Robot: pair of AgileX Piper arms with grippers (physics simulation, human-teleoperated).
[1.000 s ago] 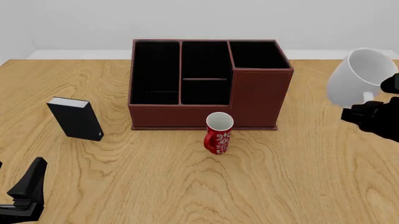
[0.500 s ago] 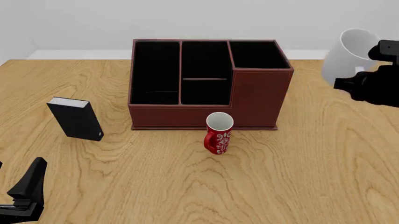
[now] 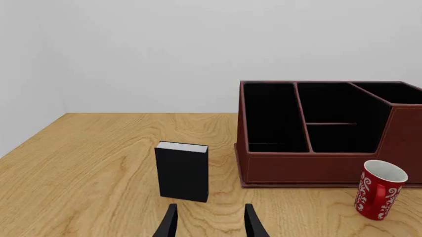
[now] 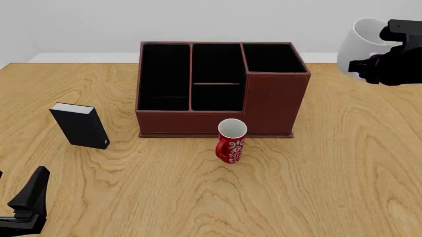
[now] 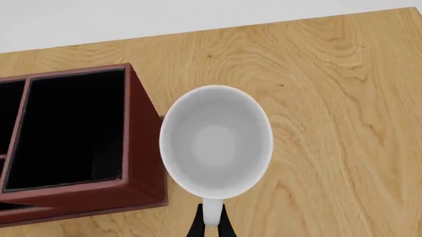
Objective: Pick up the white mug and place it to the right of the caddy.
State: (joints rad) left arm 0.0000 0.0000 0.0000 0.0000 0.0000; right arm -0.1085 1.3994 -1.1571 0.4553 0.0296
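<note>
Pale grey wall behind a light wood-grain desk; that is the whole setting I observe. The caddy stands near the far middle of the desk, dark red-brown with black-lined compartments, its right-hand section taller than the rest. Directly in front of it, just beside its front wall, a slim red mug with white pattern stands upright, mouth up. To the left, well apart from the caddy, a small black box with a white top edge stands on end.

The white mug is held clear of the desk by my right gripper, up at the far right of the front view, off the caddy's right end and above the desk surface. It is tilted, its mouth turned toward the arm. In the right wrist view I look straight into the mug's open mouth, with the caddy's tall end compartment just beside it and bare wood on the other side; the fingers are pinched tight on its handle.

My left gripper is low at the near left corner of the desk, fingers parted with nothing between them, pointed toward the black box.
</note>
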